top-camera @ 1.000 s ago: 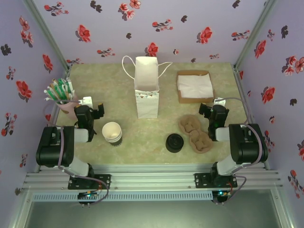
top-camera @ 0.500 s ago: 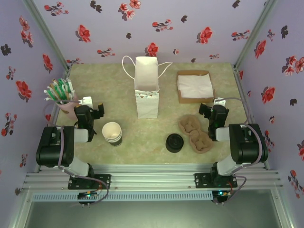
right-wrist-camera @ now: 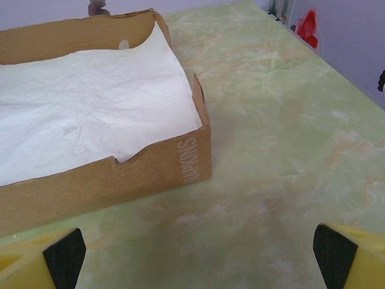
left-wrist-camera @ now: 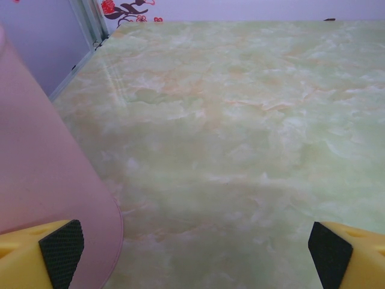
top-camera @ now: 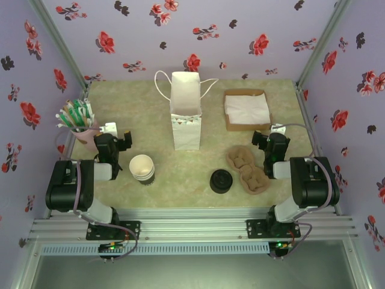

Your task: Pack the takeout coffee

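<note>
Packing not started; left fingers [left-wrist-camera: 60,247] and right fingers [right-wrist-camera: 63,256] spread, empty.
Cup stack [top-camera: 142,168], black lids [top-camera: 221,180], paper bag [top-camera: 185,117] untouched on bench [top-camera: 180,174].

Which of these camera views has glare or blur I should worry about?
Top external: soft, even light, only faint shadows around the paper bag. Left wrist: the pink cup at the near left is blurred, with a pale sheen on the table. Right wrist: sharp, though the white napkins look very bright.
</note>
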Available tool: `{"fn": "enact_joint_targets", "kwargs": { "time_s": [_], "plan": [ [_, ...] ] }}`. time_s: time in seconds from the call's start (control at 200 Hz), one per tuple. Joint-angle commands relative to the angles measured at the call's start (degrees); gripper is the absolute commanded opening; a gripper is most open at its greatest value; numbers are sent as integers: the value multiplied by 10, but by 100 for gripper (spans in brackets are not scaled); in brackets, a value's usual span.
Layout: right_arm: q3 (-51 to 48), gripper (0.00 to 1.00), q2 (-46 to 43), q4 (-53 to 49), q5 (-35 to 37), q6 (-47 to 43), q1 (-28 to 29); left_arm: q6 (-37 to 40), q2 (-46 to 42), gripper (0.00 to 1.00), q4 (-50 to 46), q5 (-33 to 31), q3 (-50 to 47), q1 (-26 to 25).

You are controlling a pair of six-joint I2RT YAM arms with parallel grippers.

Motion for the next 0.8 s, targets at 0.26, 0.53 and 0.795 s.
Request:
{"fn": "enact_joint_targets", "kwargs": {
  "time_s": [0.26,0.53,0.795],
  "plan": [
    [20,99,-121,-121,-18,-18,7,26,-71,99,15,-13,-30,-16],
    [75,99,-292,-326,0,12,42,24,-199,100,-93,-22,-26,-40],
    [200,99,-430,-627,-45,130,45,-69,-354,99,-284,-29,30,-74]
  ]
}}
